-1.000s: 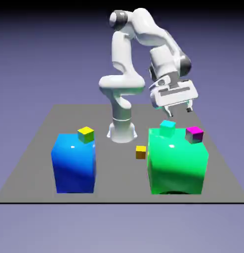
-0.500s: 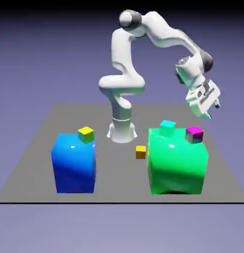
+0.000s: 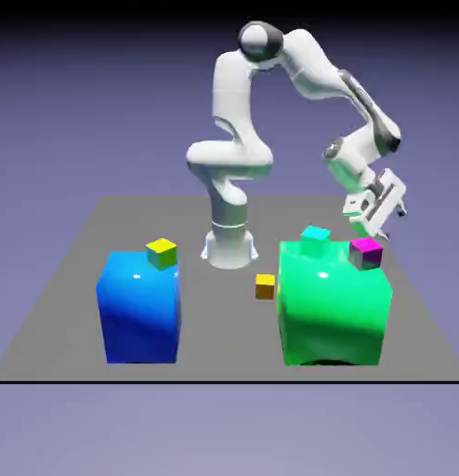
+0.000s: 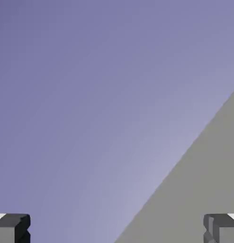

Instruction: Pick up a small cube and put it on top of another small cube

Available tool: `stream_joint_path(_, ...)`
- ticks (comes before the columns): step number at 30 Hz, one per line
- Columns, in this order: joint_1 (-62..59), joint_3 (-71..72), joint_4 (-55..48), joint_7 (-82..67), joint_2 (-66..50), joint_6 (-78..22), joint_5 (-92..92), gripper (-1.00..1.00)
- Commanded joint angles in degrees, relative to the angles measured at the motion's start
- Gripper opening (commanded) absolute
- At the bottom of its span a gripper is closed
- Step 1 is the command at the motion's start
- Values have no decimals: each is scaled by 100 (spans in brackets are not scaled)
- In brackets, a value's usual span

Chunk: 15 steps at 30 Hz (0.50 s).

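Tilted beyond the magenta-topped cube [image 3: 366, 253], the gripper [image 3: 396, 225] is seen with fingers spread and empty; the orange-yellow cube [image 3: 265, 287] is left beside the green block [image 3: 333, 307], whose side could be struck during a low, slanted approach.

White arm [image 3: 312, 60] arched over to exterior view's right; pincer [image 3: 396, 226] tilted, fingers [image 4: 13, 228] wide apart.

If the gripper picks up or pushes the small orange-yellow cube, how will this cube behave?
The orange-yellow cube looks stiff, since its edges are straight and its faces flat. It will probably slide rather than roll, as it seems to sit flat on the grey table. The large green block close beside it might stop a push that way.
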<state>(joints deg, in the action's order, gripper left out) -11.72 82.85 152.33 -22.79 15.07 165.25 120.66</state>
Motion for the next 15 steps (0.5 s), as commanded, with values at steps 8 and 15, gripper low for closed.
stream_joint_path(8,-1545,348,1218,-1128,-459,1667,1994,0)
stream_joint_path(15,-2300,1028,1606,-1221,-229,1796,2418,0)
